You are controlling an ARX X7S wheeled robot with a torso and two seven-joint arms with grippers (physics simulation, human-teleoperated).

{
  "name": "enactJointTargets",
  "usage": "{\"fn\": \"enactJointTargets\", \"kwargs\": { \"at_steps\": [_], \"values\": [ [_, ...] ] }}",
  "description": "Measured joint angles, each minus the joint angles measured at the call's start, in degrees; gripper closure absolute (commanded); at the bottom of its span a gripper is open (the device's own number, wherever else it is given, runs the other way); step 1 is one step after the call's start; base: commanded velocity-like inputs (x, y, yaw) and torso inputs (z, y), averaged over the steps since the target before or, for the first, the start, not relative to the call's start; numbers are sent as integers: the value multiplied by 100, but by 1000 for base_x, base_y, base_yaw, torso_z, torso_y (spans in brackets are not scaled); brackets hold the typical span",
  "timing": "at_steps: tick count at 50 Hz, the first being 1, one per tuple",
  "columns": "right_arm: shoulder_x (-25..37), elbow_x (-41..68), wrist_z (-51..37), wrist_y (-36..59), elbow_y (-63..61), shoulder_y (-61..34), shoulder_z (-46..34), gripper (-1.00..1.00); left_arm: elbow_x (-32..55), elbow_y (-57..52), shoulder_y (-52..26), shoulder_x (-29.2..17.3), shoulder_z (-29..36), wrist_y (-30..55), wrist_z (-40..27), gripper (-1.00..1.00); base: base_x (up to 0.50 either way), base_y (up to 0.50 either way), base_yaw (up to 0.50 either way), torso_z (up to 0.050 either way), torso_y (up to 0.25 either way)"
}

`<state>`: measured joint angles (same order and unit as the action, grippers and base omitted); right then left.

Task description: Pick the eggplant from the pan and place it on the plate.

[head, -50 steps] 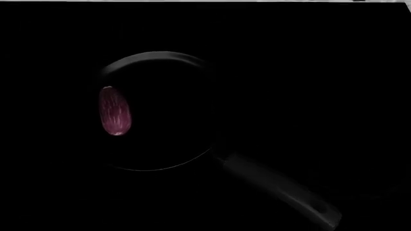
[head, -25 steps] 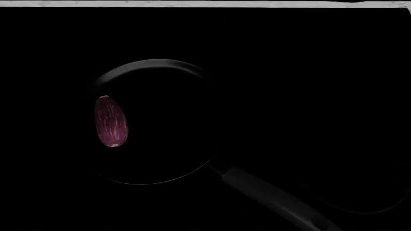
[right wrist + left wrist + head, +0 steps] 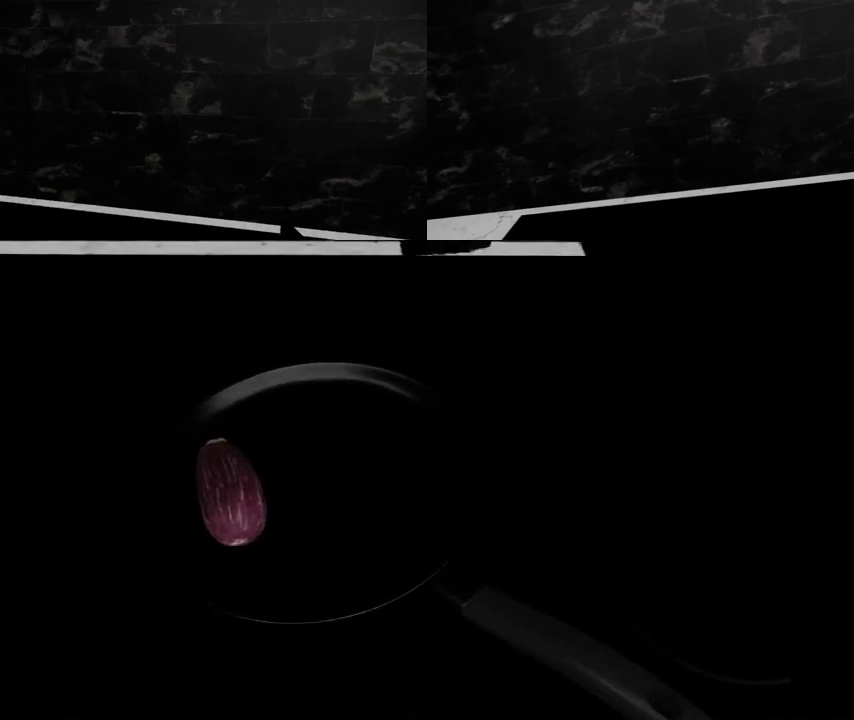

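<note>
- Magenta-purple eggplant (image 3: 231, 492) lies inside the pan (image 3: 320, 370), against its left rim.
- Pan handle (image 3: 561, 650) runs toward the lower right.
- Neither gripper shows; jaw opening and eggplant's place relative to them cannot be told.
- Both wrist views show dark marbled tiles (image 3: 640, 100), a pale strip and part of the black surface.

One eggplant (image 3: 231, 492), one pan (image 3: 320, 375).

A black surface (image 3: 641, 390), edged by a pale strip (image 3: 200, 247), carries 1 pan (image 3: 320, 380).
</note>
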<state>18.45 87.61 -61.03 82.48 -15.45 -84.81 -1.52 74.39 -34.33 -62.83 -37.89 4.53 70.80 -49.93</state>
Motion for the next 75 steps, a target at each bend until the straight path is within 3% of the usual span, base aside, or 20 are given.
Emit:
{"fn": "enactJointTargets", "kwargs": {
  "at_steps": [19, 32, 75],
  "values": [
    [-1027, 649, -249, -199, 385, 207, -656, -100, 79, -91, 269, -216, -193, -115, -27, -100, 0, 0, 0, 0, 0],
    [-1312, 923, -569, -315, 482, 471, -1150, -100, 74, -108, 416, -318, -273, -199, -13, -100, 0, 0, 0, 0, 0],
    [-992, 1361, -874, -668, 36, 1253, -1910, -100, -270, -23, 771, -408, -188, -529, 232, -100, 0, 0, 0, 0, 0]
  ]
}}
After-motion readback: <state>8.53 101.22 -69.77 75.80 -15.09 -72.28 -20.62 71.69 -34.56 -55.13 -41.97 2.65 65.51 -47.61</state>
